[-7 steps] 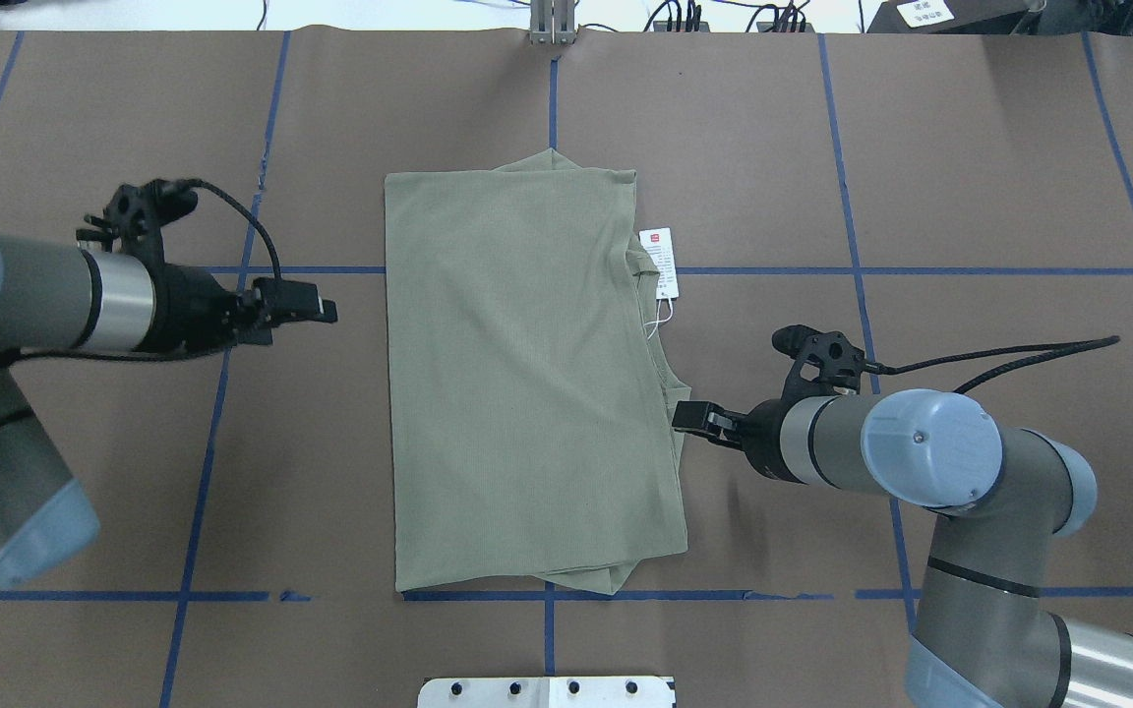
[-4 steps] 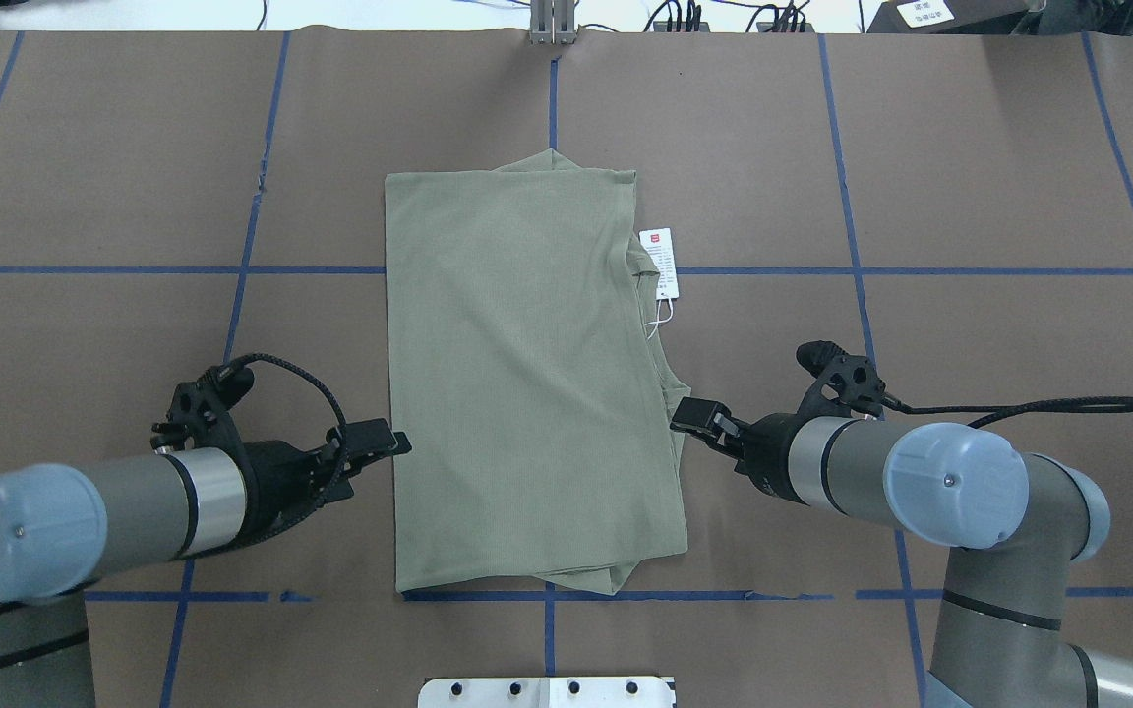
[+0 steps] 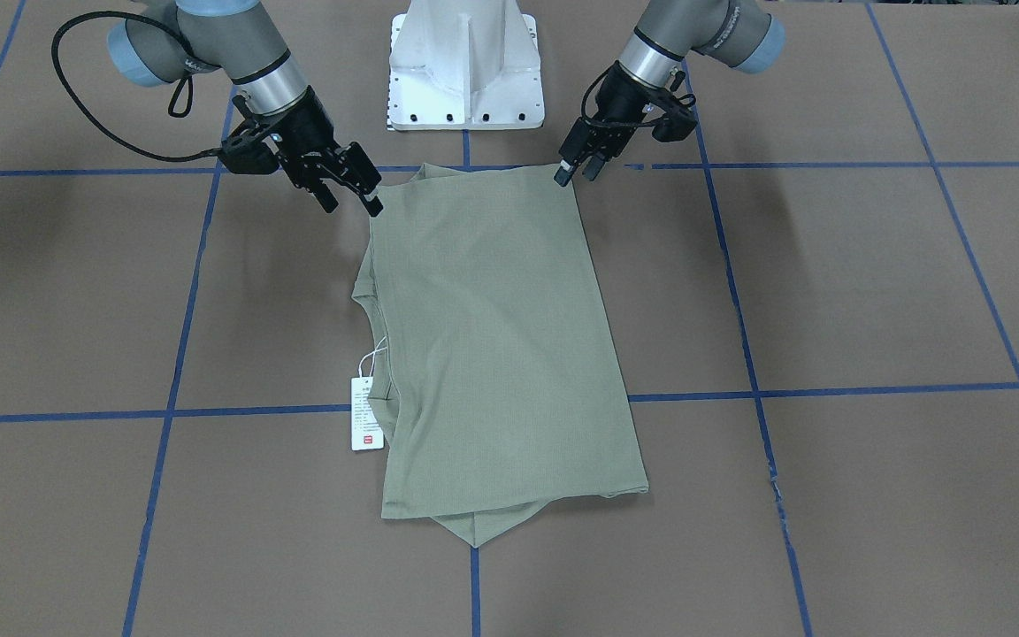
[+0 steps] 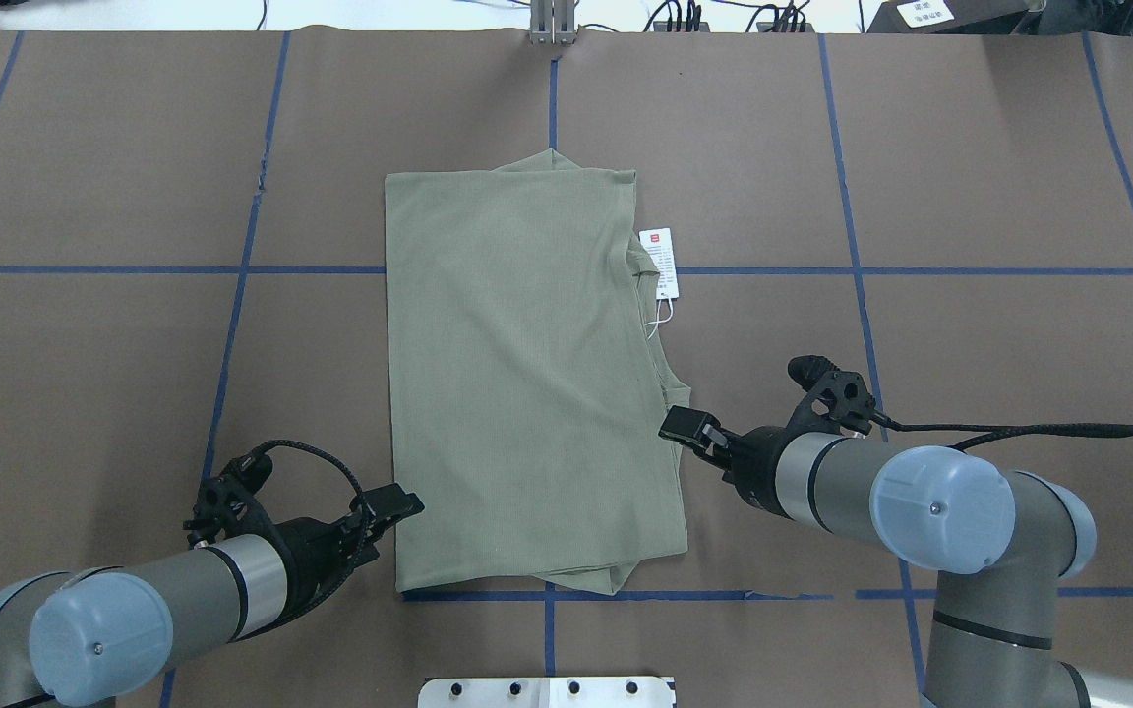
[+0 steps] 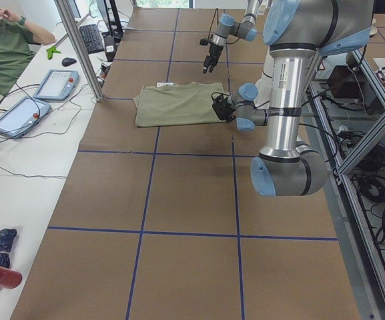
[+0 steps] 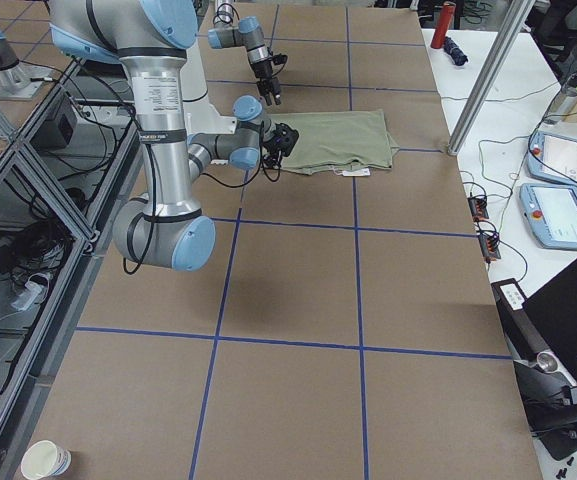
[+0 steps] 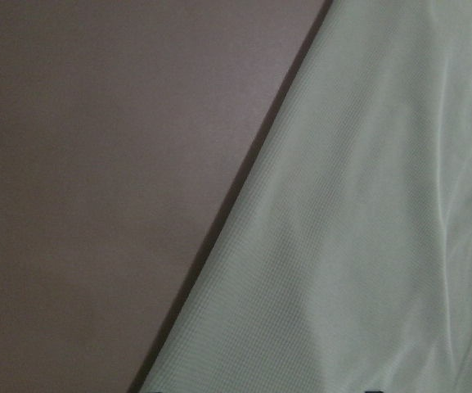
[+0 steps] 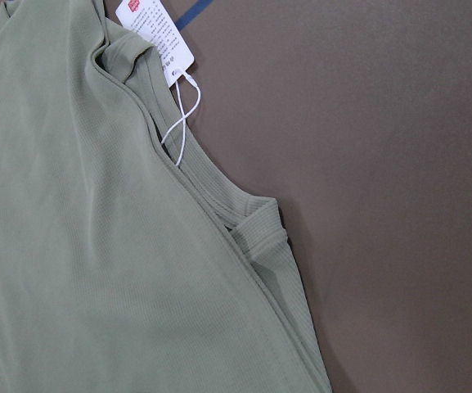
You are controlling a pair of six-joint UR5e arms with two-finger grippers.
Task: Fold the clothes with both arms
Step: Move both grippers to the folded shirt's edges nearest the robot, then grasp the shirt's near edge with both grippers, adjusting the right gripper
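Shirt (image 4: 527,374): folded into a long rectangle, lying flat on the counter (image 4: 970,147) straight ahead of the white pedestal base (image 3: 465,80), short edge toward it.

Hang tag (image 4: 662,261): on the counter beside the shirt's right edge, far from the base.

Left end effector (image 3: 575,170): wide gap, holding nothing, at the shirt corner nearest the base.

Right end effector (image 3: 350,196): spread wide, holding nothing, at the right edge, slightly farther out.

Left arm (image 4: 168,593) and right arm (image 4: 847,479) angled low and inward; left gripper (image 3: 577,169) and right gripper (image 3: 352,202) hung with jaws parted.
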